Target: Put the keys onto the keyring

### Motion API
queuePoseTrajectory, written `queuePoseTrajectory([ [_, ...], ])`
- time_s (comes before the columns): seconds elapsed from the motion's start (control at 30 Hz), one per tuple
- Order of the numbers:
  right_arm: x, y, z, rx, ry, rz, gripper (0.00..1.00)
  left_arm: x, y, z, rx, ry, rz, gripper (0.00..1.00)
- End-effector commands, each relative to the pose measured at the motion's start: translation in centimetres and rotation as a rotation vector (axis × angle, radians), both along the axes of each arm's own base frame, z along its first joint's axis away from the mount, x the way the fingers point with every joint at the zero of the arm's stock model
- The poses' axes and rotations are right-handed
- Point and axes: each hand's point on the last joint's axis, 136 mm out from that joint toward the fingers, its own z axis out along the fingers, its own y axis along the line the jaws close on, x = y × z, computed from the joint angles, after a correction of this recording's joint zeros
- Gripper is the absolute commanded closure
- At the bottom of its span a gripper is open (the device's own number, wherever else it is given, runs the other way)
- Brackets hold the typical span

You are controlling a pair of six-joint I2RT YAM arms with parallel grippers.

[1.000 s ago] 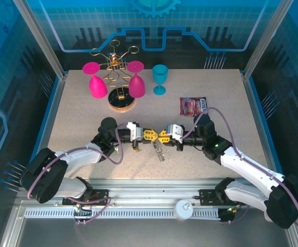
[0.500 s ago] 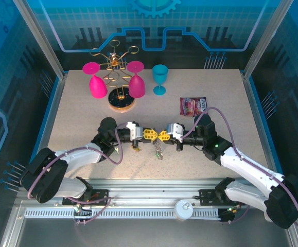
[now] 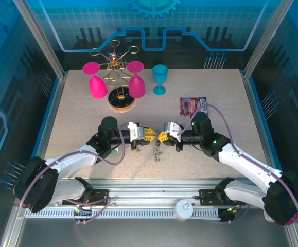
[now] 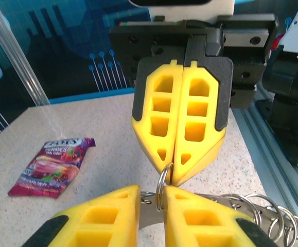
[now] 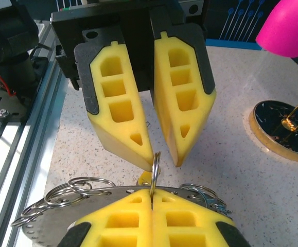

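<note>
Catches the left gripper [image 3: 147, 135] over the middle of the surface [image 3: 76, 113], jaws parted a little, tips either side of the keyring [image 5: 154, 175] and apparently not clamping it. Finds that thin ring standing on edge between the two arms, raised off the surface, with a flat metal tab [image 5: 97, 203] and a bunch of smaller split rings [image 5: 89, 181] clustered just beside it. Cannot pick out keys with coloured heads in that bunch. Shows the right gripper [image 3: 162, 137] nose to nose with the left, jaws clenched on the ring's near edge. Leaves the snack sachet [image 3: 193, 106] well apart, farther back on the right. Reads as a regrip or handover within the threading step, not a finished job. Calls next for a firm hold by one arm while the other opens a gap in the coil and feeds a key in. Demands fine alignment, given so thin a ring. Risks a drop if both sets of jaws let go together.
</note>
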Motion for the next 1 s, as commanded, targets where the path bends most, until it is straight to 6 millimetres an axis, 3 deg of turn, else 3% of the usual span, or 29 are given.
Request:
queuePoseTrajectory([
  [0.0,-0.4,0.8,1.3,-0.006,-0.030,0.042,1.00,0.0,-0.2,0.0,0.043,-0.014,-0.009,0.80],
  [0.1,-0.5,1.1,1.3,-0.019,-0.032,0.056,1.00,-0.1,-0.4,-0.2,0.057,-0.014,-0.021,0.83],
  [0.3,-0.8,1.8,1.4,-0.024,-0.026,0.078,1.00,0.0,-0.6,-0.5,0.075,-0.021,-0.029,1.00],
  [0.4,-0.1,1.2,2.0,-0.010,-0.042,0.026,1.00,-0.1,-0.3,-0.3,0.072,-0.038,-0.013,1.00],
  [0.43,0.2,0.8,2.4,0.011,-0.044,0.002,0.92,-0.2,-0.2,-0.1,0.064,-0.047,-0.009,1.00],
  [0.47,0.4,0.3,2.9,0.043,-0.046,-0.022,0.80,-0.3,-0.1,0.2,0.047,-0.051,-0.003,1.00],
  [0.53,0.4,-0.6,3.6,0.104,-0.053,-0.038,0.72,-0.5,0.0,1.2,-0.008,-0.054,-0.004,1.00],
  [0.77,-1.5,-0.7,3.5,0.170,-0.030,0.030,0.73,-1.4,-0.1,4.7,-0.205,-0.025,-0.064,1.00],
  [0.97,-1.3,-0.6,4.2,0.201,-0.048,0.025,0.73,-1.8,-0.1,6.1,-0.297,0.002,-0.120,1.00],
])
